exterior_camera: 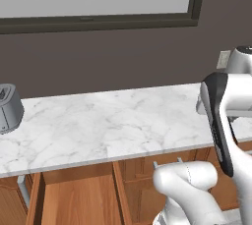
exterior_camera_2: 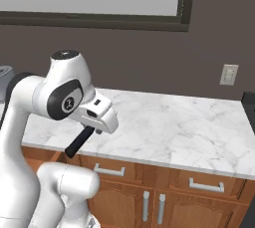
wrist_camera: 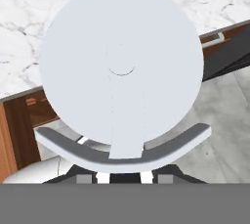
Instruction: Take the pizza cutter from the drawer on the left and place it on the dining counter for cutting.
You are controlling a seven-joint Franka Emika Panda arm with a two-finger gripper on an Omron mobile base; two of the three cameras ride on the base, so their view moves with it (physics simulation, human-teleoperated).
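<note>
Pizza cutter (wrist_camera: pixel 121 71): its round pale wheel covers the centre of the hand view, with a grey curved guard below it; its dark handle pokes down-left of the hand at centre left of the right base view.
Gripper (wrist_camera: pixel 122 176): clamped on the pizza cutter, fingertips mostly hidden at the bottom edge behind the guard.
Drawer (exterior_camera: pixel 78 194): pulled open at lower left of the left base view, bare light wood inside.
Worktop (exterior_camera: pixel 108 121): white marble, front edge running across the middle; broad bare surface.
Toaster (exterior_camera: pixel 9 108): at the left edge, on the worktop.
Wall switch (exterior_camera_2: pixel 228 74): right, above the worktop.
</note>
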